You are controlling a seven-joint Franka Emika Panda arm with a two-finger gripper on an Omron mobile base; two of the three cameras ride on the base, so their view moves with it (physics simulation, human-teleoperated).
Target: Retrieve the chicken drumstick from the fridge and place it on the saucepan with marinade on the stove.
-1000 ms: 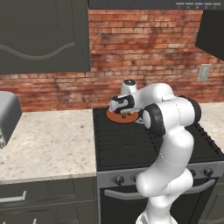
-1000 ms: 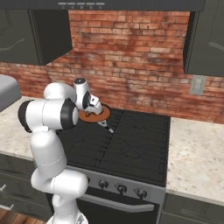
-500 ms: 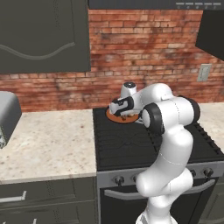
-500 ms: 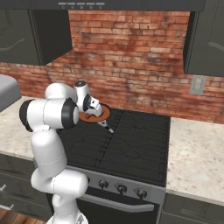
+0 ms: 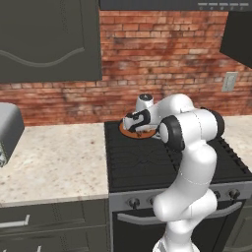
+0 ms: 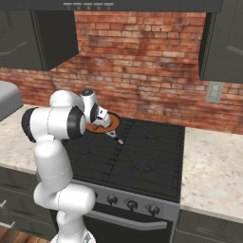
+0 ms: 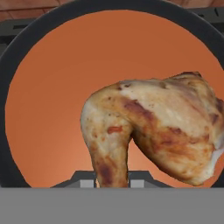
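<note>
One chicken drumstick (image 7: pixel 153 131) sits clamped in the end effector (image 7: pixel 112 177) above the marinade (image 7: pixel 57 96).

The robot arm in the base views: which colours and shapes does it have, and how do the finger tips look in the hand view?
The arm is made of glossy white, rounded, thick segments with dark grey to black bands and round caps at the joints. No cables are visible. The gripper ends in two small dark grey finger tips with flat, blocky tops.

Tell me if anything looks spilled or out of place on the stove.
Nothing stands out. The gripper holds the chicken drumstick over the saucepan, whose marinade lies flat inside the rim.
</note>
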